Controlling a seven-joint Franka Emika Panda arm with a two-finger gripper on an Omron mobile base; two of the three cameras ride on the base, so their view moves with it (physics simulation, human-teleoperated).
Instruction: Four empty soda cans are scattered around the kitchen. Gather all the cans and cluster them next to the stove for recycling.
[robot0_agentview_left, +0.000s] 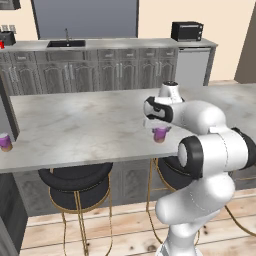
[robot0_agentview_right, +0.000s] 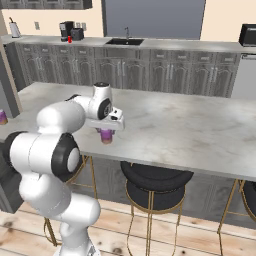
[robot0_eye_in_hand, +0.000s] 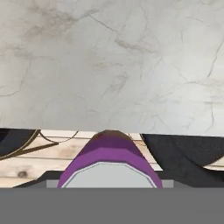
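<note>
A purple soda can (robot0_agentview_left: 161, 135) (robot0_agentview_right: 105, 136) is held upright in the air above the front edge of the marble island, right under my hand. My gripper (robot0_agentview_left: 160, 129) (robot0_agentview_right: 106, 131) comes down over it from above and is shut on it. In the hand view the can's silvery top and purple shoulder (robot0_eye_in_hand: 109, 153) sit close between the jaws, with its base level with the counter's edge. It no longer rests on the counter. A second purple can (robot0_agentview_left: 5, 142) (robot0_agentview_right: 2, 117) stands at the island's far left end. A small red can (robot0_agentview_left: 1, 45) (robot0_agentview_right: 69, 39) is on the back counter. The stove is out of view.
Black round stools (robot0_agentview_left: 75, 180) (robot0_agentview_right: 155, 182) stand under the island's front edge. The back counter holds a sink (robot0_agentview_left: 66, 43) (robot0_agentview_right: 124, 41), a black microwave (robot0_agentview_left: 187, 31) and a coffee machine (robot0_agentview_right: 66, 30). A wide stretch of island counter (robot0_agentview_right: 190, 125) lies to my right.
</note>
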